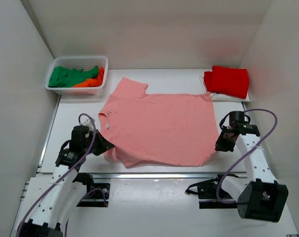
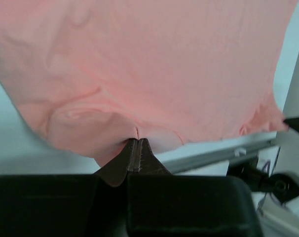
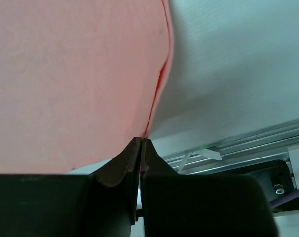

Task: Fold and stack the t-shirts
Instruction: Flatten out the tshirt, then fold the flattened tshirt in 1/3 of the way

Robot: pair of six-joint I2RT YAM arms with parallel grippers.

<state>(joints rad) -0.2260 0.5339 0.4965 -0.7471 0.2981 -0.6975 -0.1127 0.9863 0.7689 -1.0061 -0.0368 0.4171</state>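
Observation:
A salmon-pink t-shirt (image 1: 159,128) lies spread across the table, collar to the left and hem to the right. My left gripper (image 1: 109,146) is shut on its near-left sleeve; in the left wrist view the fingertips (image 2: 136,140) pinch a fold of the pink cloth (image 2: 139,64). My right gripper (image 1: 220,145) is shut on the shirt's near-right hem corner, and the right wrist view shows the fingertips (image 3: 141,139) closed on the cloth edge (image 3: 65,74). A folded bright red t-shirt (image 1: 228,80) sits at the back right. Green (image 1: 65,76) and orange (image 1: 89,82) t-shirts lie in the basket.
The white mesh basket (image 1: 80,58) stands at the back left. A flat white piece (image 1: 227,97) lies under the red shirt. White walls close in the left, right and back. A metal rail (image 1: 154,175) runs along the table's near edge.

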